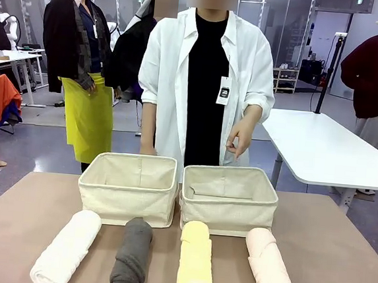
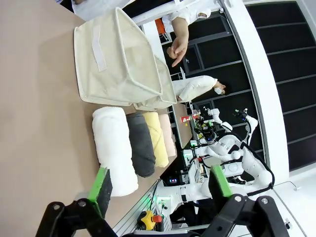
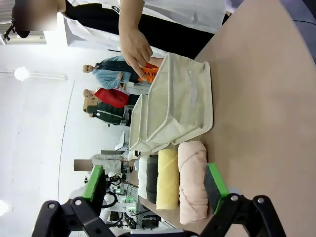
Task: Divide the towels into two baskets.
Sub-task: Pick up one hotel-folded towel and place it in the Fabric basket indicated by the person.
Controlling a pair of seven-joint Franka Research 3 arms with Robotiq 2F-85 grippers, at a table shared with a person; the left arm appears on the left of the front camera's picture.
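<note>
Front view: four rolled towels [image 1: 131,254] in row on table [image 1: 16,219] before two empty baskets [image 1: 127,202]. Our jaws wide, holding nothing; we should pinch each roll mid-length, two per basket.

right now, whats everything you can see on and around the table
white towel: one, white, rolled, leftmost of the near row
dark grey towel: one, dark grey, rolled, second from left
pale yellow towel: one, pale yellow, rolled, third from left
pale pink towel: one, pale pink, rolled, rightmost
left basket: one, beige, behind the row
right basket: one, beige, beside the left basket
table: one, brown, under all of these
white table: one, white, farther back on the right
person's hand: one, raised above the right basket
left claw: one, black, green pads, open, empty
right claw: one, black, green pads, open, empty
</note>
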